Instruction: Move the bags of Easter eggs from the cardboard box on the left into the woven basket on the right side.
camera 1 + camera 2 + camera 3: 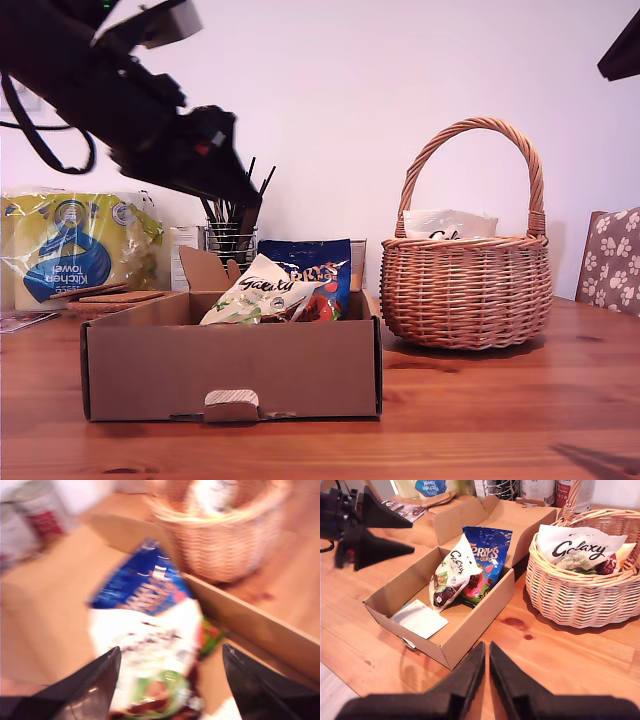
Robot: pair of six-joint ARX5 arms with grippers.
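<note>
In the cardboard box (pixel 470 625) (open-topped) lean two bags of Easter eggs (pixel 470 567).

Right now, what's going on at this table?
My first gripper hangs open over the cardboard box, lined up above the white Galaxy bag that leans on the blue Terry's bag. Both are in the box, neither gripped. The woven basket on the exterior view's right already holds another Galaxy bag. My second gripper is shut, holding nothing, above the table in front of the box and basket.
</note>
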